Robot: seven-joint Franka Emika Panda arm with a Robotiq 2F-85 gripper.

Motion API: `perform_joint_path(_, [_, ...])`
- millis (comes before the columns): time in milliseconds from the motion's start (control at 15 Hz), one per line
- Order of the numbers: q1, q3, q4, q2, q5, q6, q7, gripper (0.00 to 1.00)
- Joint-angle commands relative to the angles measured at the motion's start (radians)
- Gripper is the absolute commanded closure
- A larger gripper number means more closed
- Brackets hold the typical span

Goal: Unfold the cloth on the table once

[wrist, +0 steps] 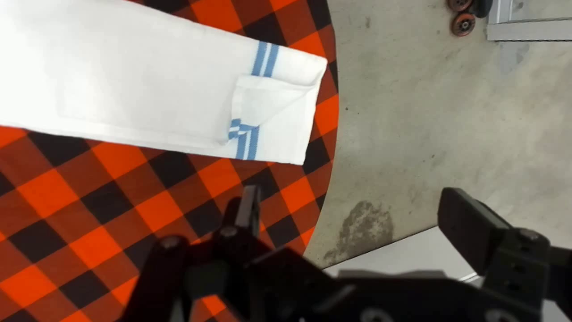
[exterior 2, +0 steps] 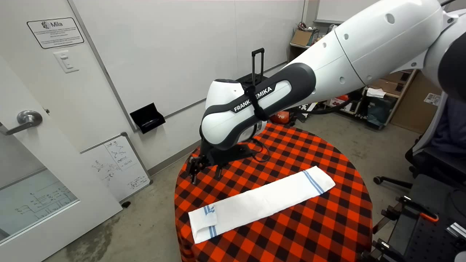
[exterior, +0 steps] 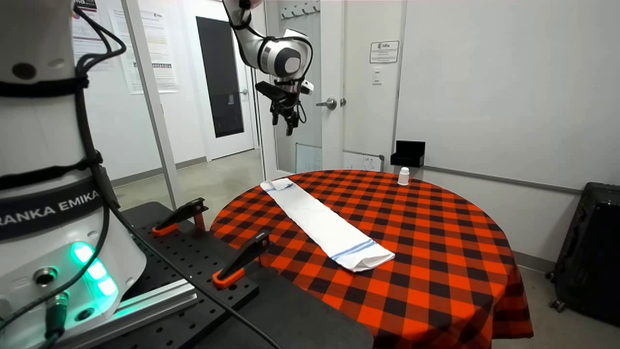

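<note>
A white cloth with blue stripes near its ends lies in a long folded strip on the table with a red and black checked cover. It shows in both exterior views and in the wrist view. At the end near the table's edge, a corner flap is turned back over the strip. My gripper is open and empty. It hangs above the table's edge, beside the flapped end and apart from the cloth. It shows in both exterior views.
The round table carries a small white bottle at its far edge. Clamps hold the black robot base beside the table. A glass door, a whiteboard with a black wall holder and a black suitcase stand around.
</note>
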Motion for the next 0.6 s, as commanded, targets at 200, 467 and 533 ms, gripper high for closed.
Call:
perform_joint_path(200, [-0.005,-0.102,-0.342,-0.303,-0.150,-0.019,-0.008,0.00])
perform_joint_path(467, [-0.036,-0.106,-0.517,-0.505,-0.182,-0.143,-0.015,0.00])
perform_joint_path(533, [-0.040,-0.111,-0.554,-0.557,-0.195,-0.184,-0.002,0.00])
